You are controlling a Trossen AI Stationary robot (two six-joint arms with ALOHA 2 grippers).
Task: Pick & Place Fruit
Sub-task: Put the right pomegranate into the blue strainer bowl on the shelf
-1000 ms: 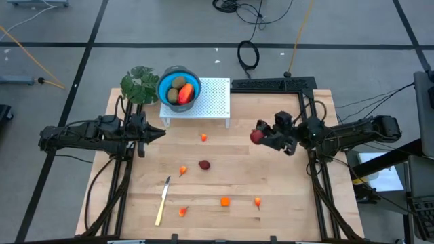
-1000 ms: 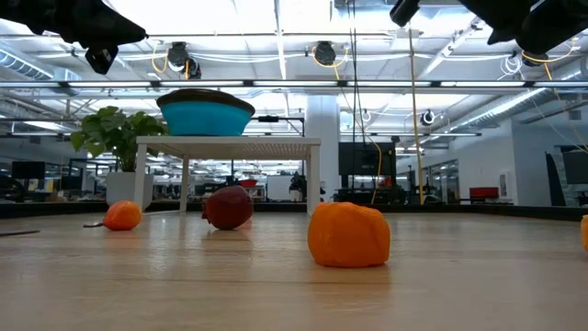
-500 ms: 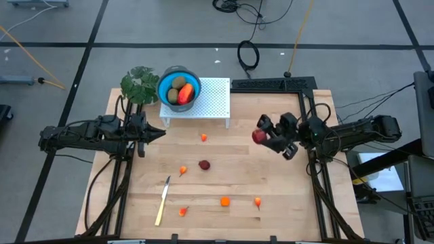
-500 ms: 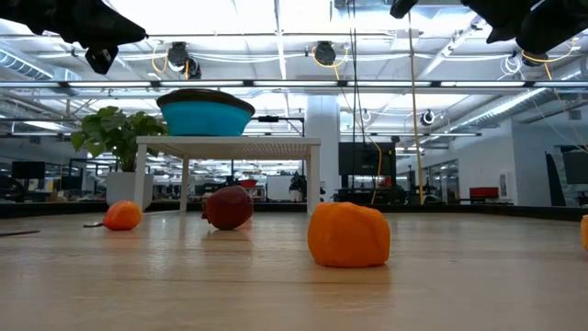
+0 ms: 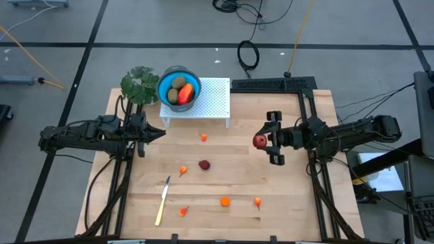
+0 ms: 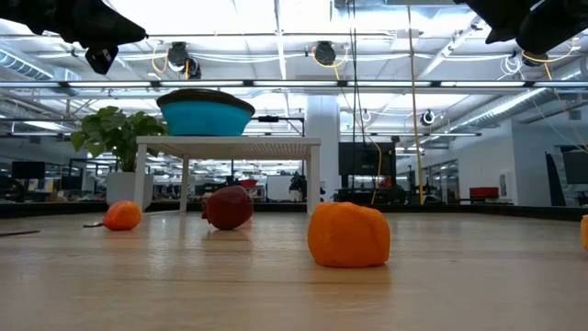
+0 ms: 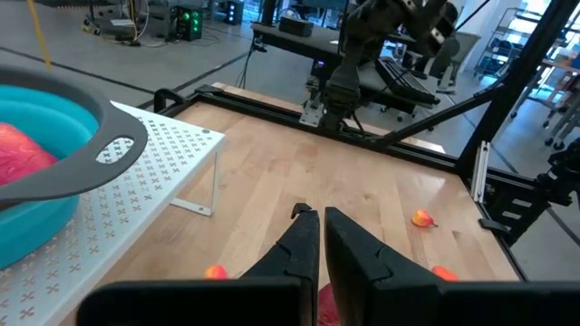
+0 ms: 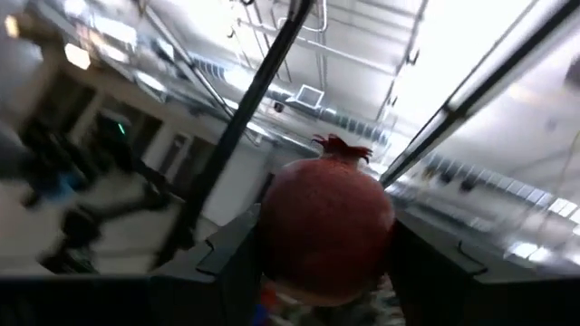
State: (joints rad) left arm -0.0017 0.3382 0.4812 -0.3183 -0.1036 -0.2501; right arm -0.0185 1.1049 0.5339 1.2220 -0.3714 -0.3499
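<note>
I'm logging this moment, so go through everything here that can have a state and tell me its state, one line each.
Right gripper: shut on the red round fruit, held above the table.
Left gripper: shut, empty.
Blue bowl: upright on the white stand, holding fruit.
Dark red fruit: resting on the table.
Knife: lying flat.

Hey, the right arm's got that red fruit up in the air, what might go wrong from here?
1. The right gripper holds the round red fruit by its sides above the table; a smooth ball like that may slip and roll.
2. The blue bowl on the white stand already holds several pieces, so an added one might bounce out.
3. The left gripper, shut, waits near the stand and may crowd the approach.
</note>
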